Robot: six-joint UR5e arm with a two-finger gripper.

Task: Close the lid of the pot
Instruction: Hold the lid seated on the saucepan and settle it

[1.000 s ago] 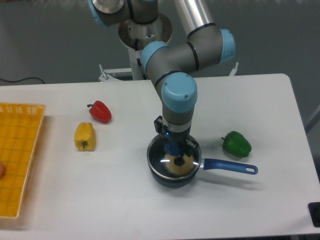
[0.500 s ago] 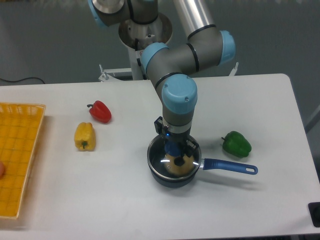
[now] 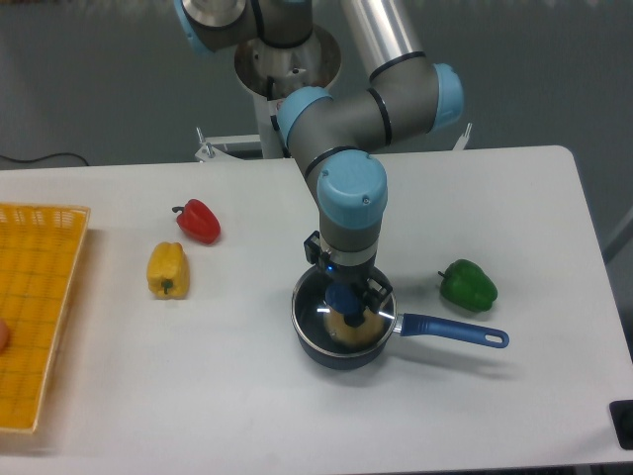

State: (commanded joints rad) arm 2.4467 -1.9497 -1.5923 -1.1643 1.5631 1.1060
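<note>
The pot (image 3: 341, 332) is sitting on the white bench (image 3: 297, 396) near its front middle, its blue handle (image 3: 455, 330) pointing right. The lid (image 3: 331, 319) is lying over the pot's mouth; its glass is showing glare and a yellowish thing (image 3: 351, 330) inside the pot, too blurred by the glass to name. Whether the lid's rim is seating evenly all round is hard to judge, since the arm is blocking the far edge.

The claw (image 3: 346, 297) is pointing straight down over the pot's centre, its fingers (image 3: 368, 289) flanking the dark blue knob (image 3: 343, 297). The knob is partly hiding between them, and whether the fingers are pinching it or standing just off it cannot be told from this view. The arm's wrist (image 3: 348, 213) is covering the bench just behind the pot.

A green pepper (image 3: 468, 284) is lying right of the pot, apart from it and behind the handle. A red pepper (image 3: 198, 221) and a yellow pepper (image 3: 166, 269) are lying well to the left, near each other. A yellow basket (image 3: 35, 307) is sitting at the left edge, cut off by the frame; something orange-red (image 3: 3, 336) is peeking in at its left side, too cropped to identify. A dark object (image 3: 623, 424) is being cut off at the lower right corner.
</note>
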